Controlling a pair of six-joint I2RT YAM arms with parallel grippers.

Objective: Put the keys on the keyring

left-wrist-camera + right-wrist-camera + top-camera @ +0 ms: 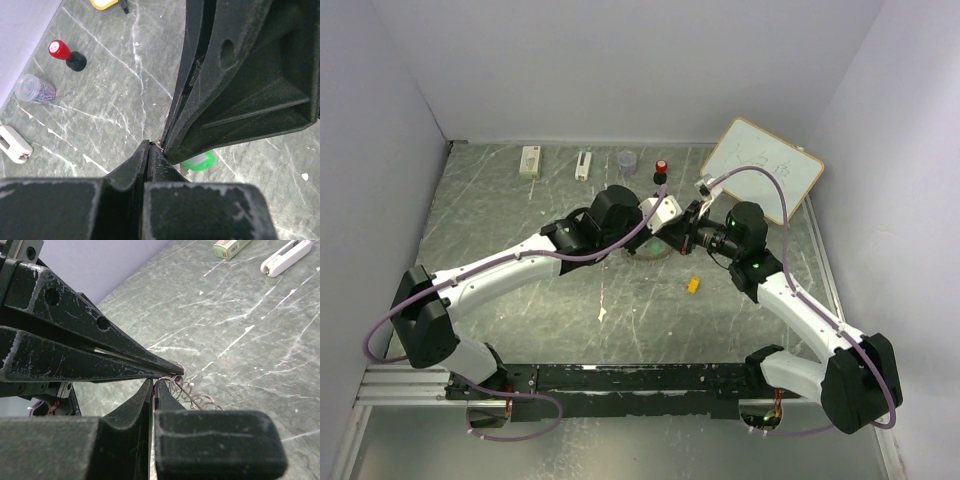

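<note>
My two grippers meet tip to tip above the middle of the table. The left gripper is shut, with a bit of silvery metal of the keyring at its tips. The right gripper is shut on the thin wire of the keyring, whose small loops trail off to the right. Part of the ring shows under the arms. A green key peeks out below the right gripper's fingers. The yellow key lies alone on the table in front of the right arm.
Along the back stand a red-topped black knob, a small cup of clips, a white stapler and a small box. A whiteboard lies at the back right.
</note>
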